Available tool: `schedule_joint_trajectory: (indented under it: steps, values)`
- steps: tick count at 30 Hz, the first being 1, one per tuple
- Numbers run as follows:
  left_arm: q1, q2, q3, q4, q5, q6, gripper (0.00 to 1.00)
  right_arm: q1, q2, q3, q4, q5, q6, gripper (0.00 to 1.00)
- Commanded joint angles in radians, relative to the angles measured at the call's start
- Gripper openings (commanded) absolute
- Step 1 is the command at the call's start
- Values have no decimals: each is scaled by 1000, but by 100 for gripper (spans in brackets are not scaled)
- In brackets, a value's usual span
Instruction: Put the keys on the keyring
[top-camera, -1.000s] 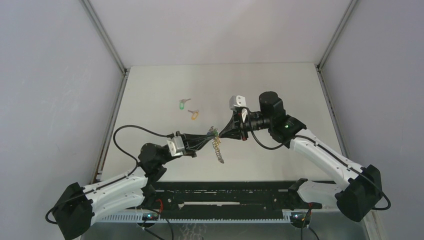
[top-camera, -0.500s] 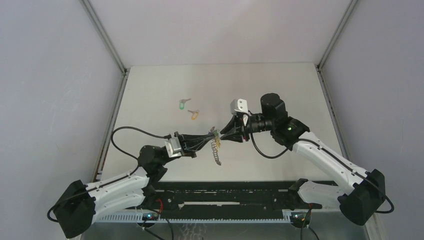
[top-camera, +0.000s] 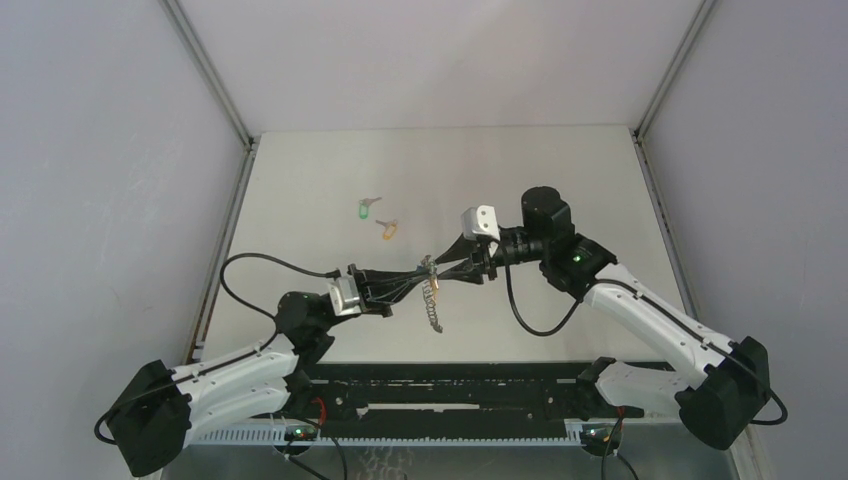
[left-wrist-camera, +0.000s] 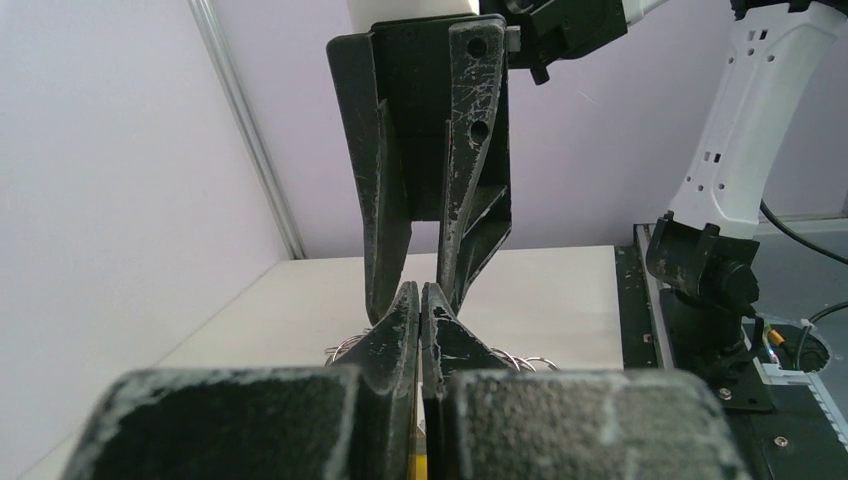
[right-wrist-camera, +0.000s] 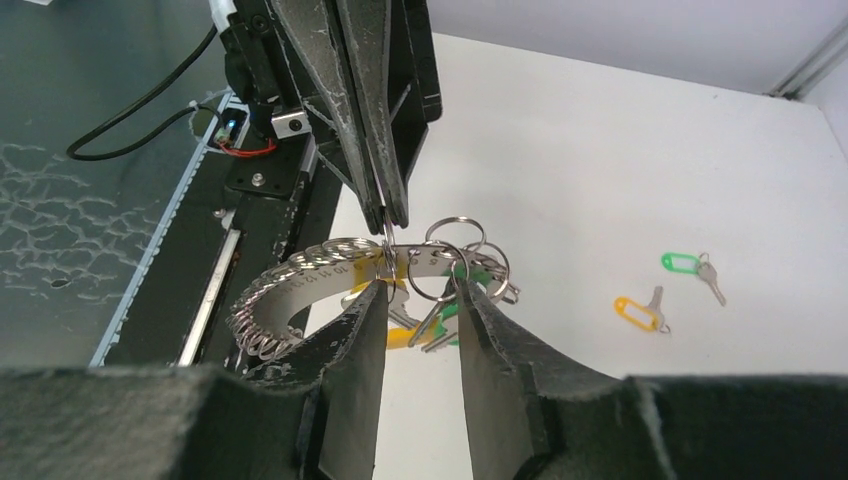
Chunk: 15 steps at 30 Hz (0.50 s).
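The keyring is a curved silvery band with several small split rings; keys with yellow and green tags hang under it. It hangs in mid-air over the table. My left gripper is shut on its top edge, which also shows in the right wrist view and the left wrist view. My right gripper is open, its fingers either side of the small rings, tip to tip with the left gripper. A green-tagged key and an orange-tagged key lie on the table.
The two loose keys also show in the right wrist view, the green-tagged one and the orange-tagged one, far right. A black rail runs along the near table edge between the arm bases. Grey walls enclose the table.
My right gripper has rolled and opened, staying beside the left gripper's tips and the ring. The keyring and left gripper have barely moved.
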Motion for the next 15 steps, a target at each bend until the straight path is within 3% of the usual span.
schedule_joint_trajectory:
  steps: [1, 15]
  values:
    - [-4, -7, -8, 92, 5, -18, 0, 19, 12, 1, 70, -58, -26, 31]
    - [-4, 16, -4, 116, 14, -34, 0, 31, 39, 16, 57, -99, -43, 17]
